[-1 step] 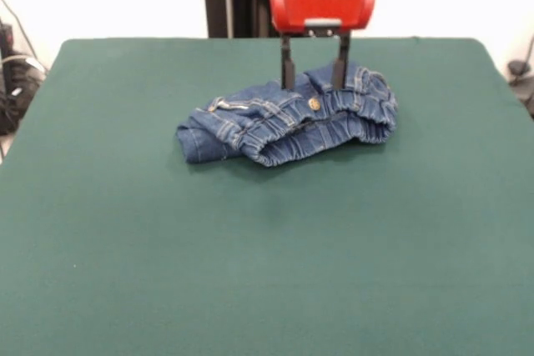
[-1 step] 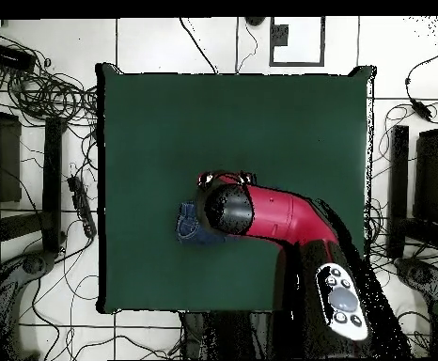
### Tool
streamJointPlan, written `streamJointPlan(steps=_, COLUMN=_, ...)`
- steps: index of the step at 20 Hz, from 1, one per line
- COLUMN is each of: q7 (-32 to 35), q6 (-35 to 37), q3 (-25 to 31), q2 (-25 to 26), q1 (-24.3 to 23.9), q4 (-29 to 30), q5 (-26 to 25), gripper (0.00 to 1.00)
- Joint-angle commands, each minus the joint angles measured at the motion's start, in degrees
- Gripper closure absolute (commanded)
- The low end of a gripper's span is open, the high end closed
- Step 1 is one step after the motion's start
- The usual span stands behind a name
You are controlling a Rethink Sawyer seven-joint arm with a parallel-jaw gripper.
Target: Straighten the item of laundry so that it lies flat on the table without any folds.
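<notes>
Front view shows no brand, label or readable writing anywhere: the red housing above the claw is plain, and the only mark on the jeans is a small brass button on which no lettering can be made out.

The jeans lie bunched in a crumpled heap on the green table, a little toward the far side and slightly right of the middle. The gathered elastic waistband faces the camera and curls along the heap's near edge, while folded denim juts out to the left in a thick wad.

Above the heap's near edge hangs the claw, released, its two dark fingers spread apart and pointing straight down. Their tips appear against the cloth, with denim showing between them; whether they press in, merely touch or are still clear of it cannot be told.

Overhead, the red arm covers most of the heap, and only a blue corner peeks out beside it.
</notes>
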Motion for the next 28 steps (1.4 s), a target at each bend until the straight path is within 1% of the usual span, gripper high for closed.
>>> streamJointPlan(steps=1, q7=1.62, q6=4.04, q3=7.01, q2=4.94, q1=1.75, q4=-5.65, q5=-1.31, gripper=0.0)
streamJointPlan(steps=3, q7=0.46, q6=8.42, q3=6.82, q2=6.53, q1=1.84, q4=-7.25, q5=-1.5, gripper=0.0)
streamJointPlan(steps=4, q7=-0.4, q6=12.57, q3=5.9, q2=7.87, q1=2.56, q4=-9.42, q5=-2.07, gripper=0.0)
streamJointPlan(steps=6, q7=-0.01, q6=17.29, q3=3.67, q2=9.46, q1=4.25, q4=-12.98, q5=-2.81, gripper=0.0)
streamJointPlan(steps=8, q7=0.64, q6=19.35, q3=2.42, q2=10.22, q1=5.19, q4=-14.81, q5=-3.24, gripper=0.0)
streamJointPlan(steps=14, q7=2.72, q6=23.13, q3=0.17, q2=10.79, q1=6.46, q4=-16.01, q5=-3.96, gripper=0.0)
streamJointPlan(steps=17, q7=3.34, q6=23.47, q3=0.35, q2=10.62, q1=6.06, q4=-15.07, q5=-3.44, gripper=0.0)
streamJointPlan(steps=19, q7=3.73, q6=24.86, q3=0.1, q2=11.1, q1=6.09, q4=-15.49, q5=-3.4, gripper=0.0)
streamJointPlan(steps=22, q7=5.12, q6=26.77, q3=-2.05, q2=11.28, q1=7.26, q4=-16.39, q5=-4.47, gripper=0.0)
streamJointPlan(steps=27, q7=6.91, q6=25.92, q3=-3.89, q2=11.52, q1=8.6, q4=-16.79, q5=-5.33, gripper=0.0)
streamJointPlan(steps=28, q7=7.87, q6=24.36, q3=-4.59, q2=11.37, q1=9.07, q4=-16.67, q5=-5.64, gripper=0.0)
